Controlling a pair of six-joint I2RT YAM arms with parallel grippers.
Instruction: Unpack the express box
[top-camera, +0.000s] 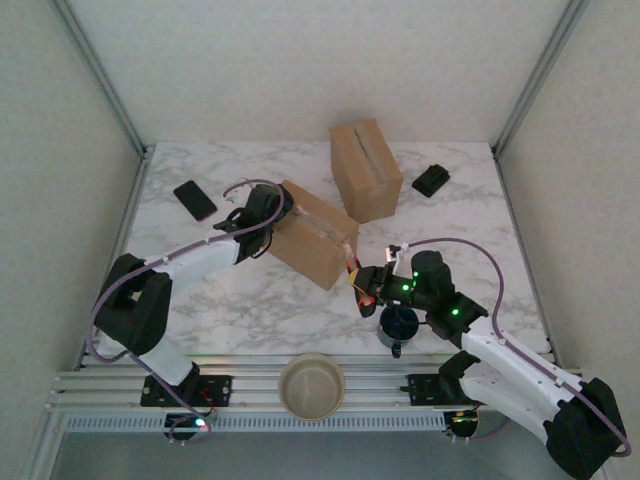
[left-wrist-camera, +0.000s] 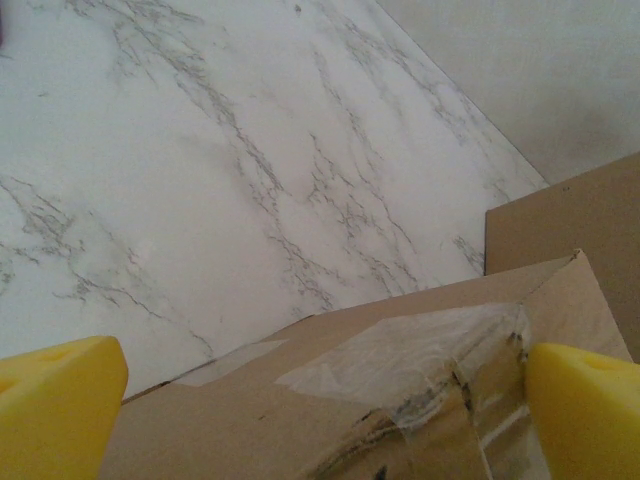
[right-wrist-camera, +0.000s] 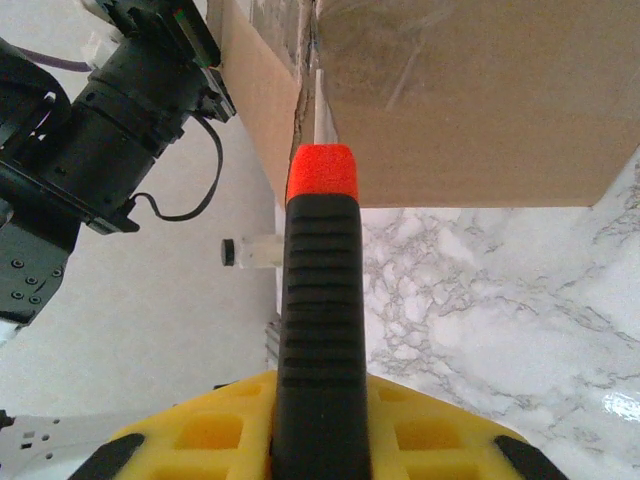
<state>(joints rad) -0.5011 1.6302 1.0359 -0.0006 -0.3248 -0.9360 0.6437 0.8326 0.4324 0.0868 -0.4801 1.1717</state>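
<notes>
Top external view is showing the left pincer (top-camera: 262, 222) reaching onto one end of the taped express box (top-camera: 315, 240), which is lying tilted on the marble surface (top-camera: 240, 300). The other end of that box is sitting just ahead of the right pincer (top-camera: 372, 285).

The left wrist view is showing the left pincer (left-wrist-camera: 320, 410) with its yellow fingers (left-wrist-camera: 55, 400) standing wide apart. The box (left-wrist-camera: 330, 380) is lying between and beyond them, its torn clear tape running toward the right-hand finger. Whether the pads are pressing on the cardboard I cannot tell.

The right pincer (right-wrist-camera: 320, 440) is clamping on a cutter (right-wrist-camera: 320, 330) with a black ribbed handle and a red tip. The cutter is pointing straight out ahead of the fingers. Its thin blade is reaching up to the vertical seam at the box's (right-wrist-camera: 470, 100) corner. From above, the cutter (top-camera: 355, 282) is bridging the short gap between this pincer and the box.

A second cardboard box (top-camera: 365, 170) is standing upright farther beyond the right pincer, touching or nearly touching the first. A black phone (top-camera: 194, 200) is lying just beyond the left pincer, to its left. A dark cup (top-camera: 398, 322) is sitting close behind the right pincer, under its wrist.
</notes>
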